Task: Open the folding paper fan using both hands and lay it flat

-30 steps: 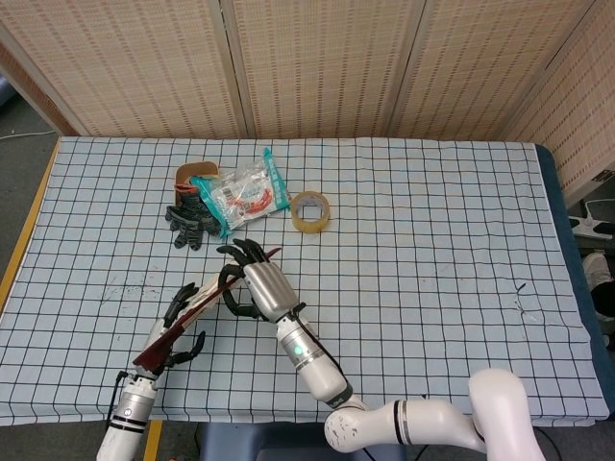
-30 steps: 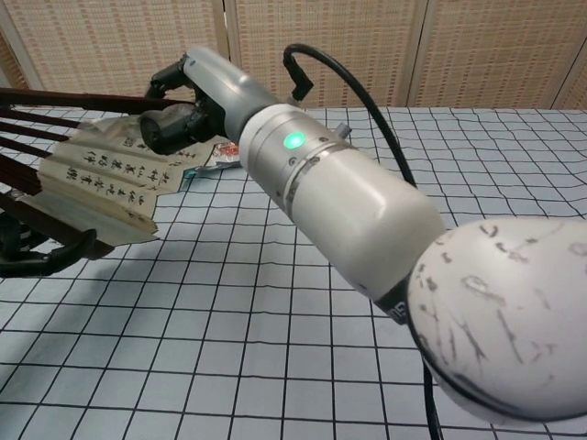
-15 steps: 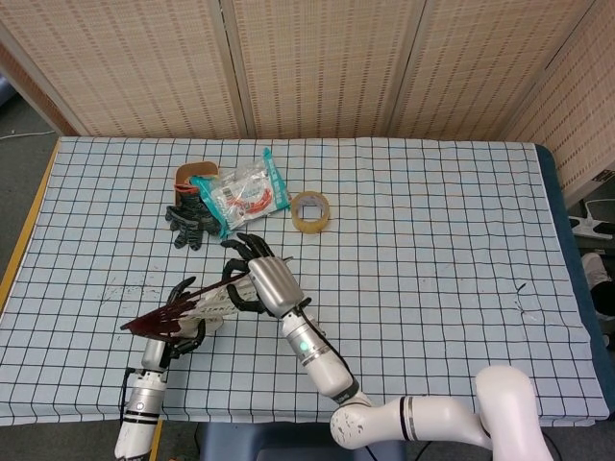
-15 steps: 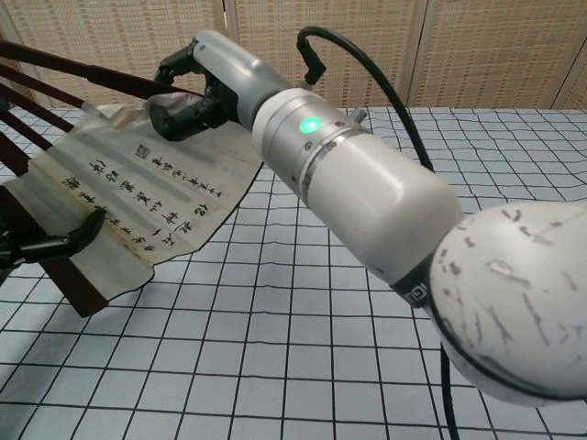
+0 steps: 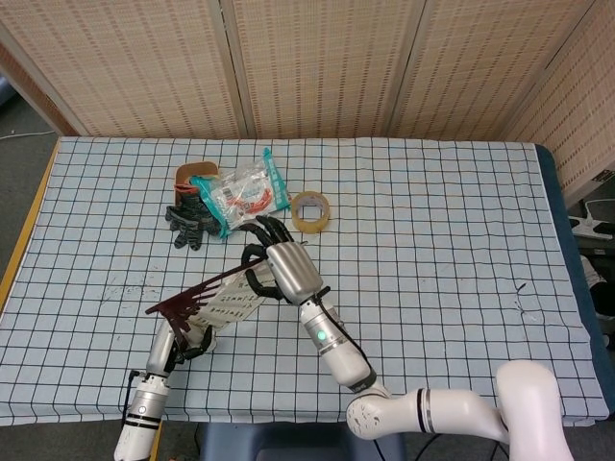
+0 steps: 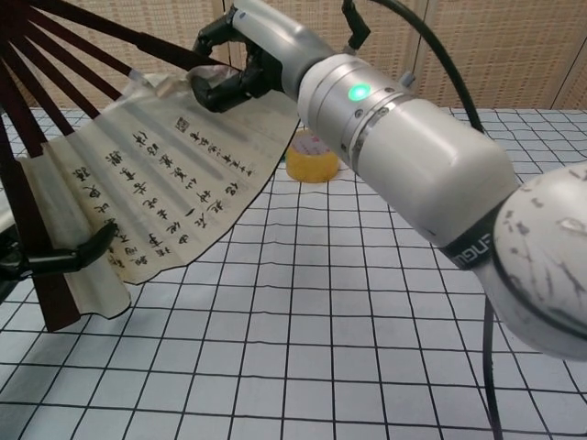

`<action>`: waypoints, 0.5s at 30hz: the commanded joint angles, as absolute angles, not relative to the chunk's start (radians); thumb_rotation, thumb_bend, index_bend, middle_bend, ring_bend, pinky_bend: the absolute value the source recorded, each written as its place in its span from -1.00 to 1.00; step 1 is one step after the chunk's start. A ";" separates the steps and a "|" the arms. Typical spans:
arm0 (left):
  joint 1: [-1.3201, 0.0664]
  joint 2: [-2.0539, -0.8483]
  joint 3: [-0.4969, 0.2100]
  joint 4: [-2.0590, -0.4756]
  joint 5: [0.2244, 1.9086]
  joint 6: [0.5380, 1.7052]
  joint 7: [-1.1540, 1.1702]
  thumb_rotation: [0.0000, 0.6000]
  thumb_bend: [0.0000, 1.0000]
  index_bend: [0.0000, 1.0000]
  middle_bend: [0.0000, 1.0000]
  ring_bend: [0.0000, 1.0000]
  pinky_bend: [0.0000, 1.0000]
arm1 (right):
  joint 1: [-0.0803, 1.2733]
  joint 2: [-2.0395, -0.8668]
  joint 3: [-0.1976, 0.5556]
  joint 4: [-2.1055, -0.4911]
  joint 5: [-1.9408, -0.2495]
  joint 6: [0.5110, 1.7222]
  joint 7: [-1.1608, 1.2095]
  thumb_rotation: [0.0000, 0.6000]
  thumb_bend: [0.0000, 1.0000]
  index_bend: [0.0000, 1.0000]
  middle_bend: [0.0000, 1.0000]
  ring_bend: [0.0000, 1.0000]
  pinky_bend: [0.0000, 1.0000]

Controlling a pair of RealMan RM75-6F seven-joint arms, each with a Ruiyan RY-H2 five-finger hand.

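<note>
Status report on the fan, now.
Left hand grips the fan's lower end; right hand holds the top rib. Fan partly spread, off the table. Tape roll and snack bag lie beyond.

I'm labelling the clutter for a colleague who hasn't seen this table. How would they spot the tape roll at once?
Look at the far left part of the checked table, where a small heap lies. Just right of the snack bag sits the tape roll: the only flat yellowish ring with an open middle.

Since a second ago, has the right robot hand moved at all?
Yes. The right robot hand has moved up the table toward the tape roll, pulling the fan wider open.
</note>
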State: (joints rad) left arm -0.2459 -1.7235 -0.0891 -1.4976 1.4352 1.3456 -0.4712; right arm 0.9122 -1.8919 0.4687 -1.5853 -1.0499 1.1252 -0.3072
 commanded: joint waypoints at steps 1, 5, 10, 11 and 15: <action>-0.247 -1.712 -0.087 -1.498 1.441 1.344 -0.471 1.00 -0.05 0.03 -0.81 -1.00 -0.72 | 0.905 -1.867 0.457 -1.580 -1.069 1.130 -0.310 1.00 0.22 0.53 -0.72 -1.00 -0.99; -0.249 -1.702 -0.087 -1.487 1.452 1.345 -0.483 1.00 -0.06 0.00 -0.81 -1.00 -0.72 | 0.890 -1.827 0.428 -1.565 -1.115 1.144 -0.317 1.00 0.22 0.53 -0.72 -1.00 -0.99; -0.252 -1.688 -0.087 -1.477 1.460 1.343 -0.502 1.00 -0.06 -0.03 -0.81 -1.00 -0.72 | 0.861 -1.770 0.384 -1.584 -1.184 1.170 -0.315 1.00 0.22 0.53 -0.72 -1.00 -0.99; -0.252 -1.684 -0.086 -1.476 1.461 1.342 -0.504 1.00 -0.06 -0.03 -0.82 -1.00 -0.72 | 0.855 -1.757 0.377 -1.592 -1.196 1.174 -0.312 1.00 0.22 0.53 -0.72 -1.00 -0.99; -0.253 -1.670 -0.088 -1.467 1.462 1.340 -0.515 1.00 -0.06 -0.06 -0.81 -1.00 -0.72 | 0.823 -1.689 0.334 -1.630 -1.262 1.189 -0.303 1.00 0.22 0.53 -0.72 -1.00 -0.98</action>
